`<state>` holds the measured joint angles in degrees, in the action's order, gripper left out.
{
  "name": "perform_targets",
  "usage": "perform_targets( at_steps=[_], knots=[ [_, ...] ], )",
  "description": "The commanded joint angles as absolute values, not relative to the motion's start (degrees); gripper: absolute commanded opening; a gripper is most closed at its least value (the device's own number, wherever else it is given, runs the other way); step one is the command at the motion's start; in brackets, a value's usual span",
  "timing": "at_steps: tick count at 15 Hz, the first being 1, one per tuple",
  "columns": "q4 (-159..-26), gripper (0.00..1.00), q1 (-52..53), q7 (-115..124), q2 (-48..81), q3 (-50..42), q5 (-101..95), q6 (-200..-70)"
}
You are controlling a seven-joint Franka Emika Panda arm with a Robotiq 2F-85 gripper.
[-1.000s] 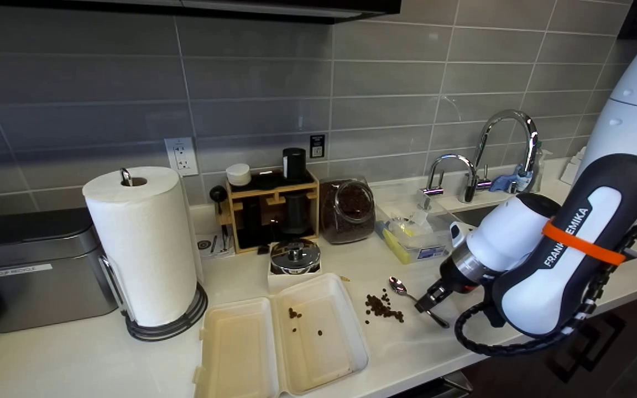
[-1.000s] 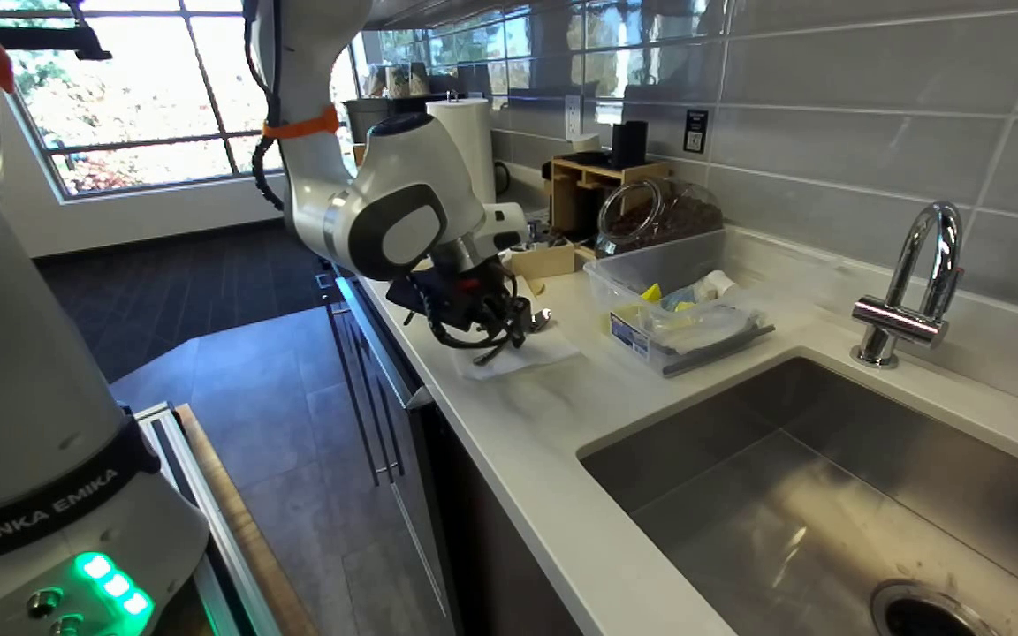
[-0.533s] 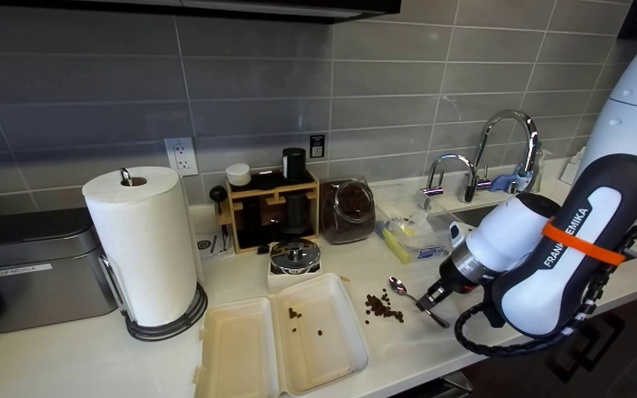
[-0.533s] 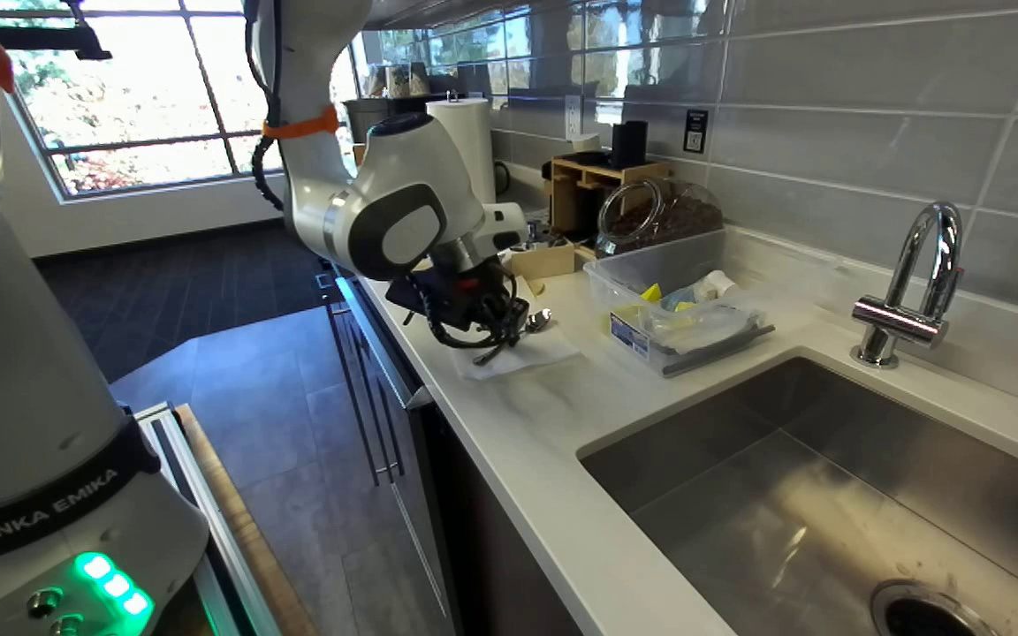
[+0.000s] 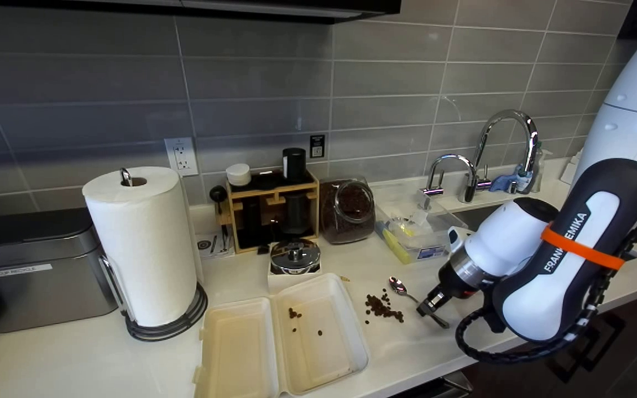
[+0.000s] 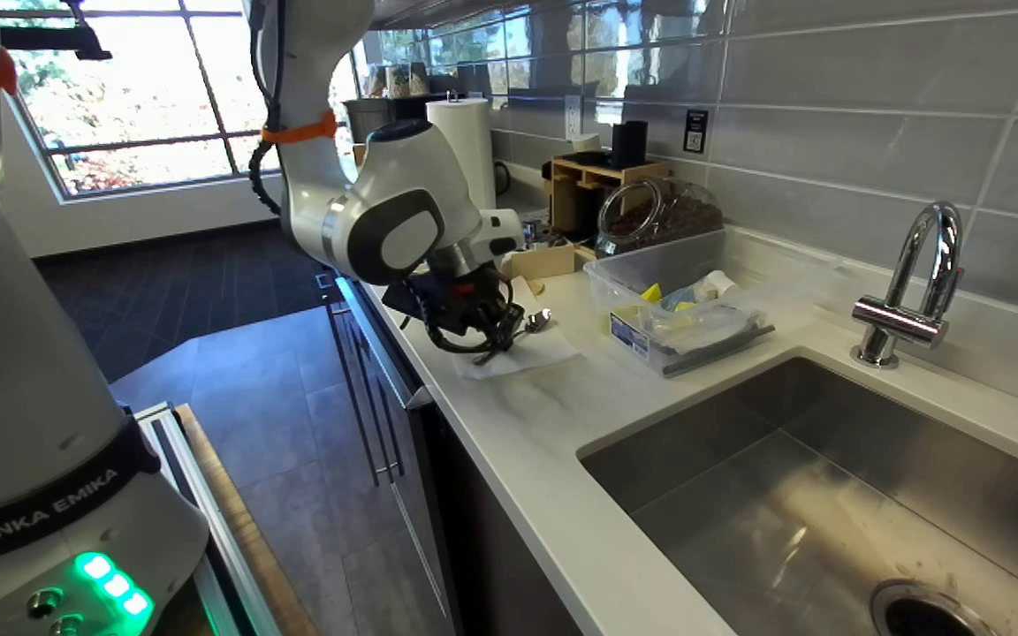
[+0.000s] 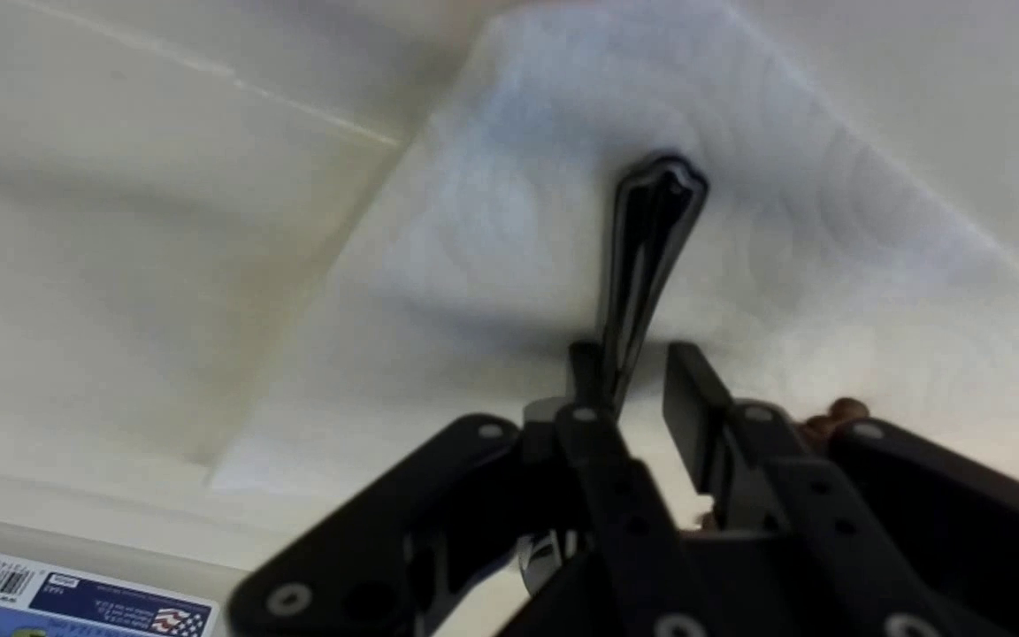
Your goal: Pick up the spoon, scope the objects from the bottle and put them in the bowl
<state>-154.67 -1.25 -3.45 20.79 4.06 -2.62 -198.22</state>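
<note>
Gripper at spoon, handle between parted fingers

Wrist view: jaws stand apart, spoon handle running between them, closer to the finger on the frame's left; a strip of gap shows toward the other finger. Whether handle and near finger touch, can't tell. Handle end points to upper center, over a white sheet.

In an exterior view, spoon lies right of center: bowl end to upper left, handle end to lower right, gripper tips at mid-handle. Brown beans in a loose pile on the counter, just left of the spoon. White container unfolded at bottom center, a few more beans in its right half. Jar with dark brown contents farther back, mid-frame. Clear bin with assorted items, above the spoon in frame. Arm enters from right edge. Paper towel roll upright at left, metal box at far left.

In an exterior view, sink fills lower right, faucet above it; spoon's bowl end shows just right of the gripper, near frame center.
</note>
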Motion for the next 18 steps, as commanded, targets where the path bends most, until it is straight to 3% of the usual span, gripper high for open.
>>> perform_targets(
  at_steps=[1,2,3,4,6,13,18],
  knots=[
    [-154.21,0.28,-1.88,-2.40,22.23,4.31,-4.02,-199.06],
    [-154.21,0.28,-1.89,-2.41,22.22,4.30,-4.09,-199.06],
    [-154.21,0.22,-1.91,-2.44,22.20,4.30,-4.15,-199.03],
    [-154.22,0.06,-1.77,-2.56,22.13,4.14,-4.09,-198.87],
    [-154.35,0.00,-1.57,-2.76,21.78,3.86,-3.95,-198.69],
    [-156.46,0.03,-2.07,-1.70,17.30,4.47,-3.81,-197.84],
    [-155.83,0.03,-14.32,5.96,12.42,15.81,-13.71,-193.19]
  ],
)
